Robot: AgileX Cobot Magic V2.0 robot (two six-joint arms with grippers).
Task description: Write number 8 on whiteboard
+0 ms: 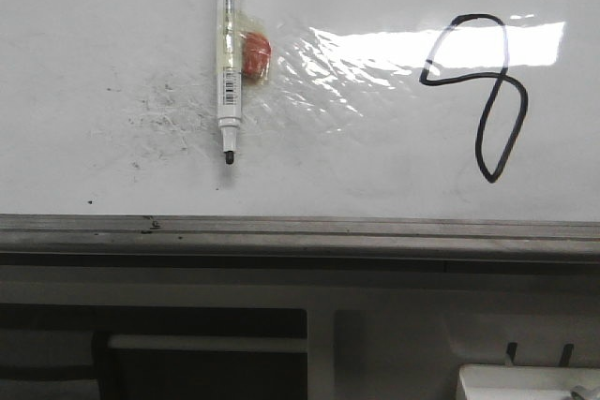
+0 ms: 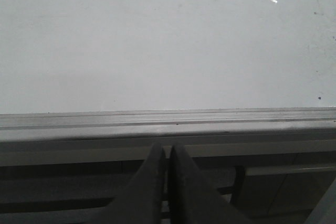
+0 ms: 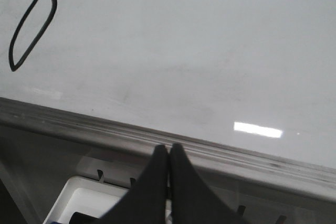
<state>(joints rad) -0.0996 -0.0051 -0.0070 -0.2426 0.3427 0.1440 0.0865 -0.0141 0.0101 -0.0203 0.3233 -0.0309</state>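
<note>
The whiteboard (image 1: 94, 44) fills the front view, with its grey metal frame (image 1: 300, 231) along the near edge. A thin black number 8 (image 1: 476, 91) is drawn at the right, lopsided, its lower loop narrow and long; that lower loop (image 3: 29, 24) also shows in the right wrist view. A white marker (image 1: 228, 53) with a black tip lies on the board left of centre, taped to a small red piece (image 1: 256, 53). My left gripper (image 2: 167, 148) is shut and empty below the frame. My right gripper (image 3: 168, 149) is shut and empty just off the frame edge.
Grey smudges and specks (image 1: 155, 110) mark the board left of the marker. Below the frame is a grey panel with dark recesses (image 1: 206, 353). A white tray (image 1: 530, 381) sits at the lower right, also under my right gripper as a white tray (image 3: 79, 198).
</note>
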